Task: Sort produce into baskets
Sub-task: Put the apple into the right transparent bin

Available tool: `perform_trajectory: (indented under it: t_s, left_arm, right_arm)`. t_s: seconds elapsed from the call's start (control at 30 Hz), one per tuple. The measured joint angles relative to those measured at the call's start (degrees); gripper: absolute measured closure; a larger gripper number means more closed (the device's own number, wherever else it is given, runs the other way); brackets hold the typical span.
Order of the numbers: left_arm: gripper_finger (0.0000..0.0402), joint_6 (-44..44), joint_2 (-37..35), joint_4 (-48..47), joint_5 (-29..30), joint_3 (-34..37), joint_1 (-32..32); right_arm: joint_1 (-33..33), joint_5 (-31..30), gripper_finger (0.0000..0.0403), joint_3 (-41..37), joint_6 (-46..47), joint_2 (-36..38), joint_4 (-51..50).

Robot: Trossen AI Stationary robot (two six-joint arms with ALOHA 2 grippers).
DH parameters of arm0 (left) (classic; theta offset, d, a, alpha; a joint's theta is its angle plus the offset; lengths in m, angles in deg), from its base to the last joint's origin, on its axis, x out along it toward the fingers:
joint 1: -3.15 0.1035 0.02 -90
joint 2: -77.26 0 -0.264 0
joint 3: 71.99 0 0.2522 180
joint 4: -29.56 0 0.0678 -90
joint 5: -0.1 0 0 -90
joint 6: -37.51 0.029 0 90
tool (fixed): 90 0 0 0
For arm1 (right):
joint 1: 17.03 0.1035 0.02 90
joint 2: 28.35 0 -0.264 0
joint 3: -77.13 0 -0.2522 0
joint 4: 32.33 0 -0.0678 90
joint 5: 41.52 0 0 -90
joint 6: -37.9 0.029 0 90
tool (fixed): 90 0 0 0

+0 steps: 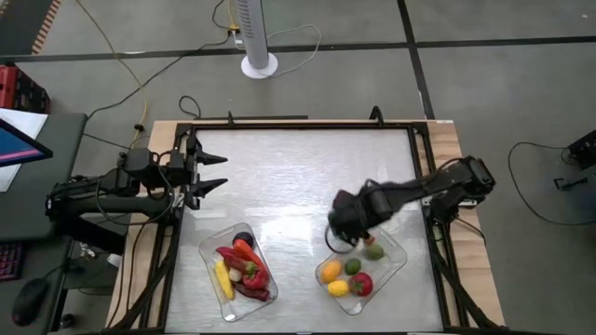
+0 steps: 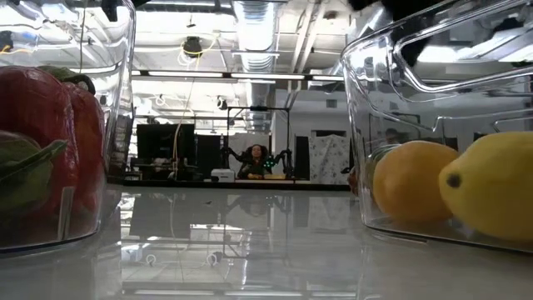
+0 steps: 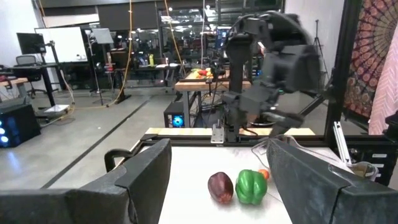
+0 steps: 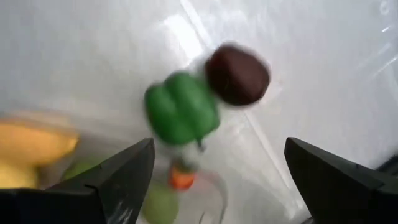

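Observation:
A green pepper (image 4: 181,115) and a dark purple piece (image 4: 237,73) lie side by side on the table, right by the right basket (image 1: 396,265). They also show in the left wrist view, the pepper (image 3: 250,186) beside the purple piece (image 3: 219,186). My right gripper (image 1: 340,233) hovers above them, open and empty (image 4: 219,149); in the high view it hides them. The right basket holds orange, yellow, green and red pieces. The left basket (image 1: 209,253) holds red chillies (image 1: 250,265) and yellow corn (image 1: 223,277). My left gripper (image 1: 222,171) waits open at the table's left.
The two clear baskets stand side by side near the table's front edge, with a strip of bare table between them (image 2: 250,242). A black frame (image 1: 298,126) runs round the table. A white fan stand (image 1: 259,63) is on the floor beyond the far edge.

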Motion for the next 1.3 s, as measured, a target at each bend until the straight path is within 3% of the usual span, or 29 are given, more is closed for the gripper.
perform_trajectory:
  t_s: [0.27,0.43,0.83,1.3]
  left_arm:
    - [0.015,0.09,0.0,-0.02,-0.01,0.0,0.0]
    - [0.015,0.33,0.0,-0.04,-0.01,0.0,0.0]
    - [0.015,0.43,0.0,-0.07,-0.01,0.0,0.02]
    - [0.015,0.3,0.0,-0.04,0.01,0.0,0.0]
  right_arm:
    - [-10.54,-0.17,0.0019,-0.18,-12.44,0.0,8.08]
    - [-14.51,0.33,0.0019,-6.77,-15.14,-0.07,14.59]
    - [-15.7,5.43,0.0019,-21.4,-13.47,-0.07,26.43]
    - [-18.97,7.4,0.0019,-28.87,-14.63,0.2,35.14]
